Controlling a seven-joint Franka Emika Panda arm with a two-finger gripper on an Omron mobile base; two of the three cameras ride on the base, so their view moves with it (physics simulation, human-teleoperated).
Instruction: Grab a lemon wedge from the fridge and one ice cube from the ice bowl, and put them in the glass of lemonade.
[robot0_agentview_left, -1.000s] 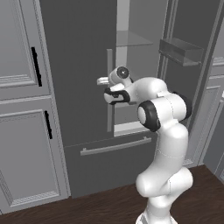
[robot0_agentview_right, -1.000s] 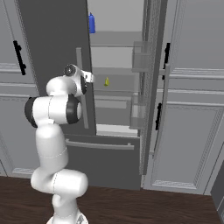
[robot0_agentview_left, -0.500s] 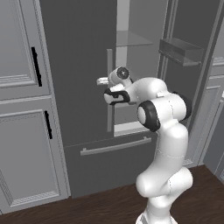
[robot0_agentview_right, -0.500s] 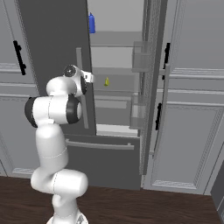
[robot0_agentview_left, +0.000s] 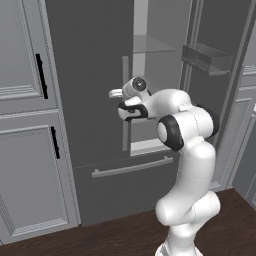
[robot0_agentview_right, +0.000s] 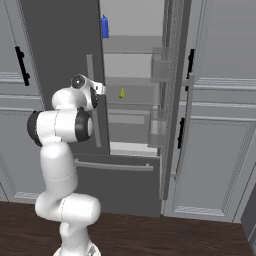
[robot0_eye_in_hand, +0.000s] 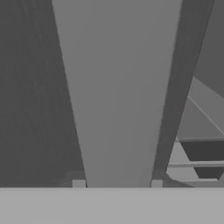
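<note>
Now gripper (robot0_eye_in_hand: 117, 183) clamped around fridge handle (robot0_eye_in_hand: 118, 87)

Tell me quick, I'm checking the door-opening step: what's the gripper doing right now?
Gripper: closed on the fridge's left door handle, the pale bar filling the space between its fingertips.
</note>
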